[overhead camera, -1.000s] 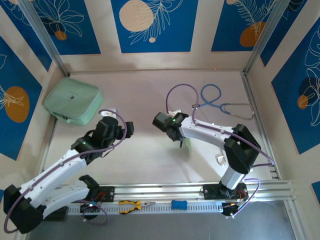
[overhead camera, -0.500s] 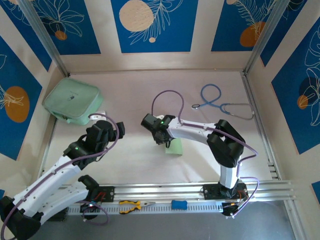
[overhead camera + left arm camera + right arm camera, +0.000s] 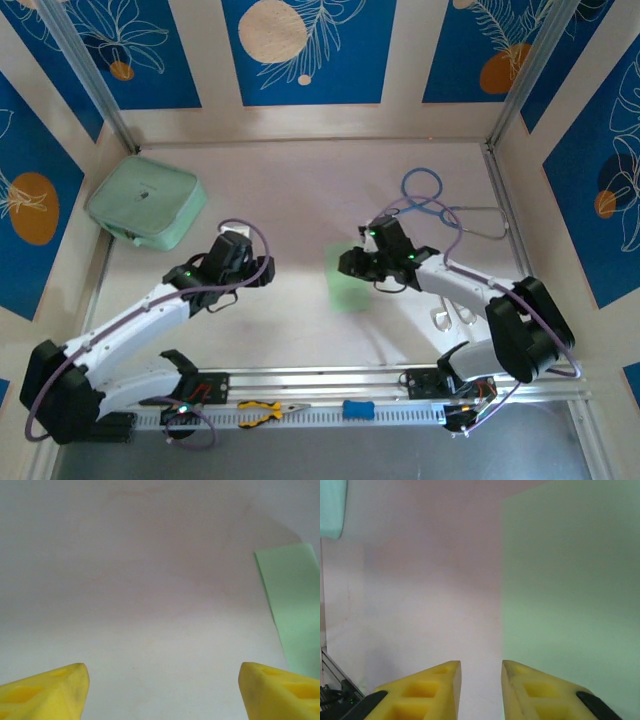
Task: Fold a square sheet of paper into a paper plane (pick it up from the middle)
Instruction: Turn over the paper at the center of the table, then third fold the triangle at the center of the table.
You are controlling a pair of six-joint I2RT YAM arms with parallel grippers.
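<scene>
The mint-green zip pouch (image 3: pixel 145 203) lies at the far left of the table (image 3: pixel 290 190), well apart from the left gripper (image 3: pixel 262 270) and behind its arm. The left gripper reaches out over bare tabletop with its jaws spread wide and nothing between them, so it is released. In the left wrist view, the left gripper (image 3: pixel 160 669) shows its two yellow fingers (image 3: pixel 47 690) at the lower corners. The table surface lies open in the gap between them.

The square sheet of paper (image 3: pixel 345 285) lies flat on the table, ahead of the left gripper and off to its right. In the left wrist view the square sheet of paper (image 3: pixel 292 605) appears as a light-green strip beyond the right-hand finger, clear of both fingertips. In the top view the sheet sits between the two grippers and much closer to the right one.

The right gripper (image 3: pixel 349 264) hangs just at the left edge of the sheet. In the right wrist view, the right gripper (image 3: pixel 480 664) has its jaws parted only a little, and bare table shows through the narrow gap. It grasps nothing. The square sheet of paper (image 3: pixel 570 580) spreads out ahead of its right-hand finger, with the sheet's straight edge in line with that finger's inner side.

A blue stethoscope (image 3: pixel 440 205) lies behind the right gripper, near the table's far right.
</scene>
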